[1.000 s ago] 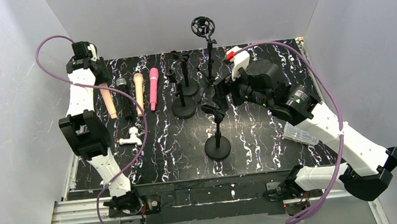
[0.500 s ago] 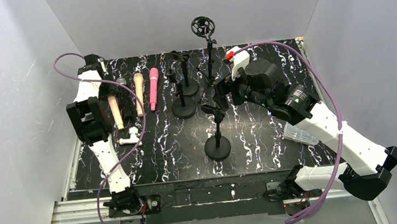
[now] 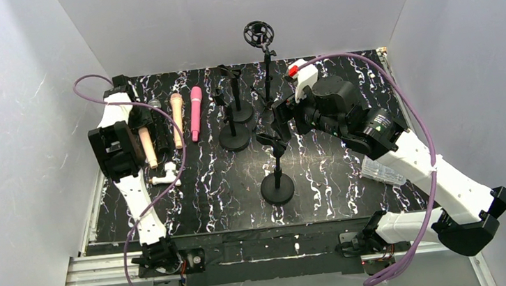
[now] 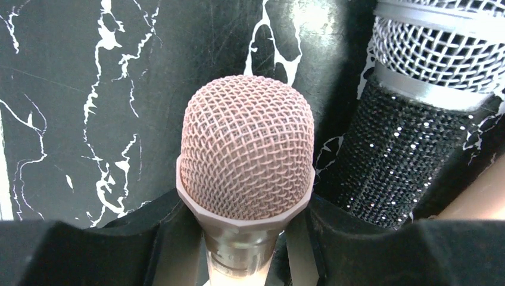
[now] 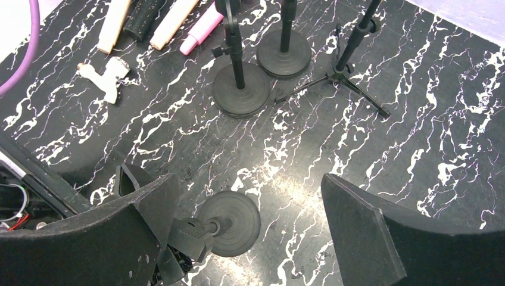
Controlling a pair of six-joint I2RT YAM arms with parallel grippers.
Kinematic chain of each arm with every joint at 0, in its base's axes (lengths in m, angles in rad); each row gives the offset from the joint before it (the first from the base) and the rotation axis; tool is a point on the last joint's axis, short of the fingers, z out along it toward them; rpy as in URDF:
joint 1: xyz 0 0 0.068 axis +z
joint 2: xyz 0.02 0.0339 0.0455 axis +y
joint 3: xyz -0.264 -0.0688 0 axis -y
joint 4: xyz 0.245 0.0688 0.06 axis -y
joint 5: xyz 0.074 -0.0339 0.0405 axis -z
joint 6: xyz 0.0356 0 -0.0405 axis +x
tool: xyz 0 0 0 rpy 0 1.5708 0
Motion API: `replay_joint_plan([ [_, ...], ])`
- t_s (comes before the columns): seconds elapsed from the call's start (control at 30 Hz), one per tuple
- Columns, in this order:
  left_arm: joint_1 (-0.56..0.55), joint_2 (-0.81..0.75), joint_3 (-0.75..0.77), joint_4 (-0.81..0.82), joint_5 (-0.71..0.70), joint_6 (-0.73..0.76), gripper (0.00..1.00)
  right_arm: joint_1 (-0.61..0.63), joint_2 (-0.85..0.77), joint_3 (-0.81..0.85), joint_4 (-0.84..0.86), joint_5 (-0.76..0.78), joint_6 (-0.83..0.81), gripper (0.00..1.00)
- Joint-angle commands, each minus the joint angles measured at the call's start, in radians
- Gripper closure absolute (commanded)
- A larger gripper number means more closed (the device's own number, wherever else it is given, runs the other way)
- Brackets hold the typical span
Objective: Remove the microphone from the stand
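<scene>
My left gripper [image 3: 140, 122] is shut on a beige microphone [image 3: 147, 145] at the far left of the table. It holds the neck just below the mesh head [image 4: 247, 155], with the fingers [image 4: 149, 238] on either side. The microphone lies low beside a black glitter microphone [image 4: 405, 143]. The front stand [image 3: 277, 186] has a bare clip [image 5: 190, 235] on top. My right gripper [image 3: 279, 119] is open and hovers above that stand, with the clip by its left finger [image 5: 137, 226].
An orange microphone [image 3: 177, 119] and a pink one [image 3: 195, 113] lie beside the black one [image 3: 160, 134]. Two round-base stands [image 3: 234, 138] and a tripod stand with a shock mount [image 3: 258, 34] stand at the back. There is a white T-shaped pipe fitting and a clear bag [image 3: 382, 170].
My left arm has folded in and lowered the beige microphone to the table beside the black one. My right arm has not moved.
</scene>
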Motion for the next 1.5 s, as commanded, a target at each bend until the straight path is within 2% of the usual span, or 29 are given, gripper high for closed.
replay_joint_plan([
  [0.0,0.008,-0.003,0.028,-0.018,-0.031,-0.012,0.54,0.003,-0.013,0.006,0.062,0.0,-0.011,0.02],
  [0.27,0.011,-0.002,0.015,-0.015,-0.026,-0.013,0.4,0.003,-0.013,0.003,0.061,-0.007,-0.009,0.02],
  [0.8,0.014,-0.046,0.014,-0.016,-0.059,-0.001,0.37,0.003,-0.004,0.028,0.059,-0.043,-0.004,0.02],
  [1.47,0.019,-0.149,0.037,-0.028,-0.068,0.007,0.25,0.003,0.011,0.062,0.03,-0.063,0.007,0.02],
])
